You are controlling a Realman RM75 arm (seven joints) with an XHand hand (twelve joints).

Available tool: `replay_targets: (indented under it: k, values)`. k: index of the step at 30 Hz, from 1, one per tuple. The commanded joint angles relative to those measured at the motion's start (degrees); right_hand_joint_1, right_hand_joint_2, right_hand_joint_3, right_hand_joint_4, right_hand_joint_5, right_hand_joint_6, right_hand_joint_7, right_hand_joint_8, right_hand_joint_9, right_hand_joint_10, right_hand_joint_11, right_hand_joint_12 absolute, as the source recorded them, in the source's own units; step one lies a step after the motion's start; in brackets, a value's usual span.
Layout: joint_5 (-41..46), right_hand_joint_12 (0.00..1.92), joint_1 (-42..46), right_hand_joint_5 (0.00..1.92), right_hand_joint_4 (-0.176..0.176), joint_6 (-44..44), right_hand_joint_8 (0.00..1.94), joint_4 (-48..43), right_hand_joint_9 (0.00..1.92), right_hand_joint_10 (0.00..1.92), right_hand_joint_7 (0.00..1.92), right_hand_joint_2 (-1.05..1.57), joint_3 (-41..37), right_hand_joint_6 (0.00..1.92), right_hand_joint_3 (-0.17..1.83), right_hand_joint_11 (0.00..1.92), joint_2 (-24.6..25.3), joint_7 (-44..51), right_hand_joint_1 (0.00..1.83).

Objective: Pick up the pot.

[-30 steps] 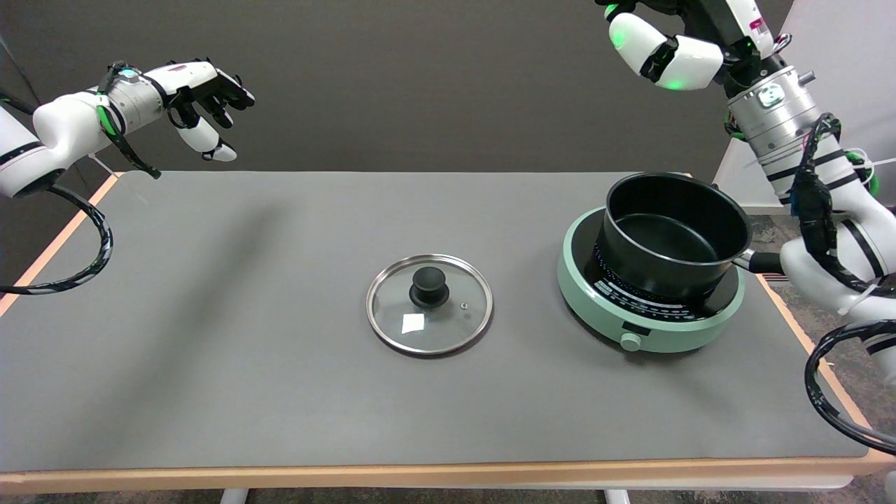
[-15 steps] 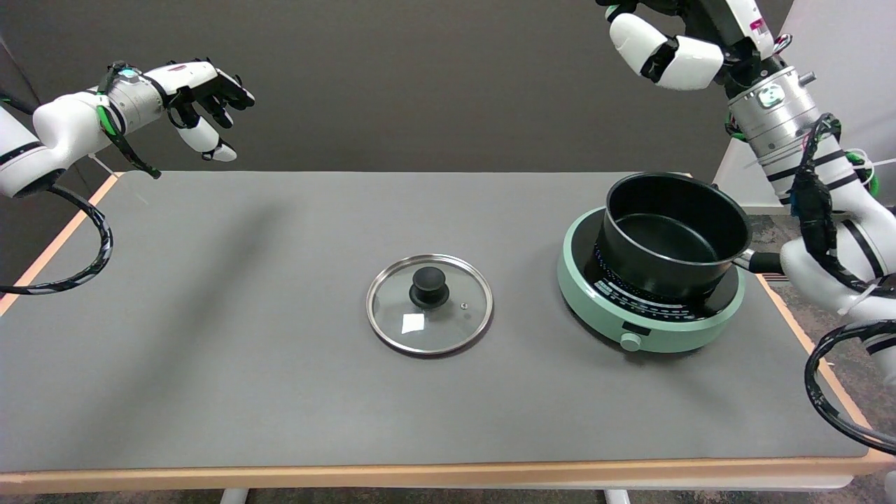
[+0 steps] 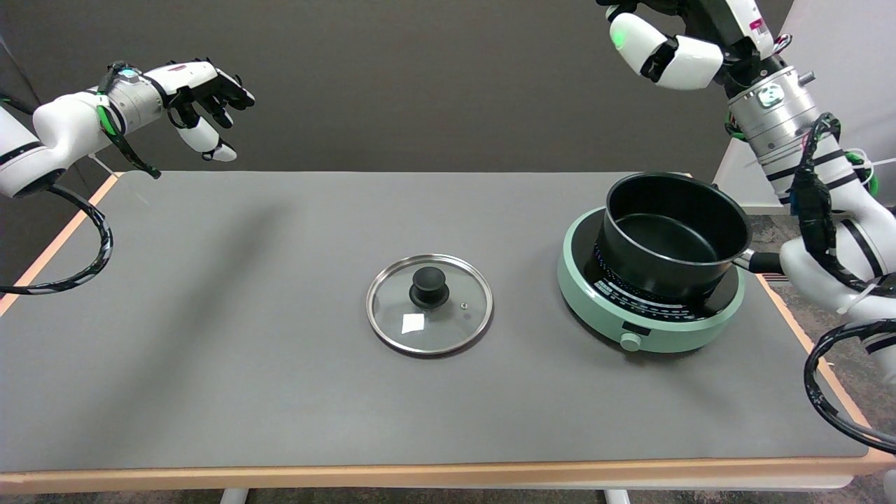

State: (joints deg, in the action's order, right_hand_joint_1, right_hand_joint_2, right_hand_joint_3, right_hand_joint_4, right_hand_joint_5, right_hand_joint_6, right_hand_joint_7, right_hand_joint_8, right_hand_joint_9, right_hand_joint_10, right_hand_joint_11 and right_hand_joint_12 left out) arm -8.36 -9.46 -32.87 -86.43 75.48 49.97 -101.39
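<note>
Progress: not begun | black round metal pot (image 3: 673, 234) sits on mint-green round hotplate (image 3: 651, 288), table's 3 o'clock, handle toward 3 | right hand (image 3: 665, 45) high at 1 o'clock, cropped, grasp unclear, nothing visibly held | left: reach, grip, lift.

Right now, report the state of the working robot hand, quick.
Right robot hand: partly in view, high at the top right, open, still and holding nothing.
</note>
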Motion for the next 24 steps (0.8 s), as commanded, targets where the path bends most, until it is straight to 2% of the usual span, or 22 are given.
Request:
replay_targets:
  k: [1, 24]
  values:
    - [0.0, 1.21, 0.2, 0.54, 0.037, 0.0, 0.20, -0.3, 0.65, 0.49, 0.65, 0.63, -0.3, 0.24, 0.89, 0.52, 0.0, 0.0, 0.74]
    - [0.0, 1.21, -0.3, 0.54, 0.036, 0.7, 0.20, -0.8, 0.65, 0.49, 0.65, 0.63, 0.7, 0.24, 0.89, 0.52, 1.2, 0.3, 0.74]
